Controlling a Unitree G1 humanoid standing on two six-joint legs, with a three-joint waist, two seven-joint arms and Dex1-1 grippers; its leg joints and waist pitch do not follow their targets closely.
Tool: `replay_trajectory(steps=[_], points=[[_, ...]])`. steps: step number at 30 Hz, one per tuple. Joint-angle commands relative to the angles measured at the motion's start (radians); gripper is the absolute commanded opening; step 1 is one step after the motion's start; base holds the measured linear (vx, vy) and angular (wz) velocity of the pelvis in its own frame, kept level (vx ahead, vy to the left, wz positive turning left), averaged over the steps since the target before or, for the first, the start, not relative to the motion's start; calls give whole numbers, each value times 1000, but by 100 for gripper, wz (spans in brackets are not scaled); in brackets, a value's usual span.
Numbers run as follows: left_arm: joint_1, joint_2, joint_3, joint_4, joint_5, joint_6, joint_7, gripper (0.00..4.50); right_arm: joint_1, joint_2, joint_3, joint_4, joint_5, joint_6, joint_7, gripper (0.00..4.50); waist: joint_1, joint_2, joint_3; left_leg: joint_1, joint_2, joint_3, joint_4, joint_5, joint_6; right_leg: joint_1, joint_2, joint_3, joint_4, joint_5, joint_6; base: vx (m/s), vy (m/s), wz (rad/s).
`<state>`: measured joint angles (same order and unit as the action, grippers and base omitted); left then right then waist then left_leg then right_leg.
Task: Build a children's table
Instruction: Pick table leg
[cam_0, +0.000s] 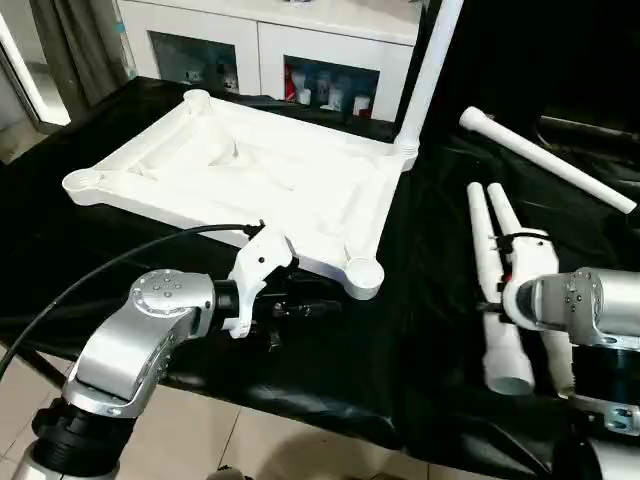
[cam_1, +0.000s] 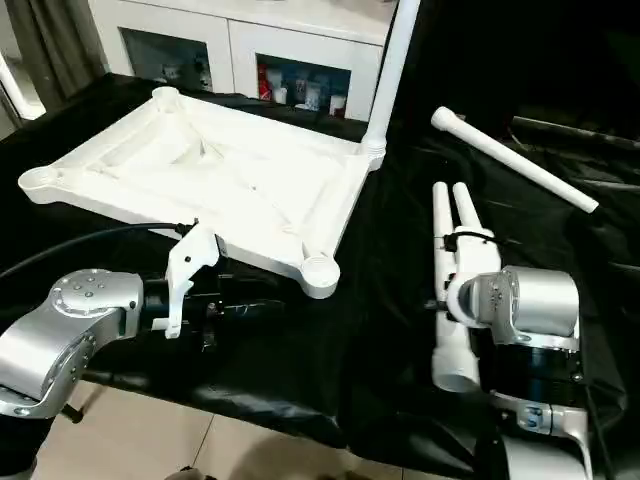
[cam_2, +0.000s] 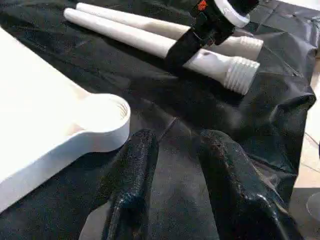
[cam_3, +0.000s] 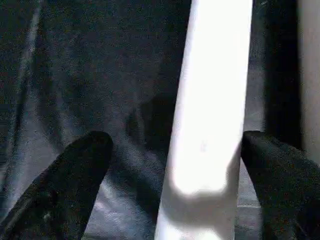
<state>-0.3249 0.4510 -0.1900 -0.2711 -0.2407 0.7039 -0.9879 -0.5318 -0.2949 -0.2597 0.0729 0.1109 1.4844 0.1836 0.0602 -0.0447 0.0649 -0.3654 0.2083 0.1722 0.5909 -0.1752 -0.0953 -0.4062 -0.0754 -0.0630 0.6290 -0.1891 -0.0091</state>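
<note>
The tabletop (cam_0: 250, 170) lies upside down on the black cloth (cam_0: 420, 330), rim up, filling the 10 to 12 o'clock part of the head view. One leg (cam_0: 430, 70) already stands upright in its far right corner socket, at 1 o'clock. The near right socket (cam_0: 362, 274) is empty, its threaded hole facing up. Two legs (cam_0: 497, 290) lie side by side on the cloth at 3 to 4 o'clock, threaded ends toward the robot. A fourth leg (cam_0: 545, 160) lies apart, slanting across at 2 o'clock.

The right gripper (cam_3: 175, 165) points down over the pair of legs, its fingers (cam_3: 75, 175) spread wide on either side of one leg, not clamped on it. The left gripper (cam_2: 172, 165) is raised over the cloth just near the empty socket, at 7 o'clock; its fingers (cam_2: 132, 170) stand partly apart with nothing between them.

A white cabinet (cam_0: 270, 40) with glass doors stands behind the table at 12 o'clock.
</note>
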Motion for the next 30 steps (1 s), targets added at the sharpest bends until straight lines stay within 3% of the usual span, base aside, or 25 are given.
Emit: replay_trajectory(steps=[1,6,16,17,24,26,27,30], points=[[-17,17,0,-33,-7,22,5,172,-9,22,-17,-54,16,34,0,446,5,-2,-69,8,9,5,-67,-113,-40,52,-46,47,-74,-196,-121,0,0,0],[-18,31,-2,-45,-11,29,7,172,-13,41,-18,-83,19,50,-2,446,8,9,-69,11,9,3,-68,-130,-54,50,-46,47,-75,-201,-119,0,0,0],[-26,51,-12,-49,-24,37,10,172,33,82,-19,-66,27,46,-12,446,10,11,-71,11,8,1,-69,-139,-66,52,-46,46,-72,-179,-128,0,0,0],[-29,50,-13,-48,-26,39,12,172,44,94,-13,-35,36,37,0,418,10,10,-71,11,8,1,-69,-140,-66,52,-46,46,-72,-180,-129,0,0,0],[-35,62,-20,-52,-37,49,14,172,44,107,-11,15,30,4,-8,364,12,2,-66,15,8,-1,-73,-190,-75,50,-49,45,-80,-270,-105,0,0,0],[-35,70,-16,-61,-48,54,7,172,31,115,-27,20,26,0,-17,362,12,-1,-67,16,8,-1,-74,-193,-75,49,-50,45,-82,-288,-98,0,0,0],[-35,73,-15,-63,-52,53,4,172,26,117,-32,26,24,-6,-20,333,13,0,-67,16,8,-2,-73,-191,-76,49,-50,45,-81,-288,-99,0,0,0],[-39,54,0,-61,-71,42,8,172,8,125,-62,57,15,-34,-42,314,12,-3,-66,17,8,0,-73,-194,-76,46,-49,45,-83,-297,-96,0,0,0]])
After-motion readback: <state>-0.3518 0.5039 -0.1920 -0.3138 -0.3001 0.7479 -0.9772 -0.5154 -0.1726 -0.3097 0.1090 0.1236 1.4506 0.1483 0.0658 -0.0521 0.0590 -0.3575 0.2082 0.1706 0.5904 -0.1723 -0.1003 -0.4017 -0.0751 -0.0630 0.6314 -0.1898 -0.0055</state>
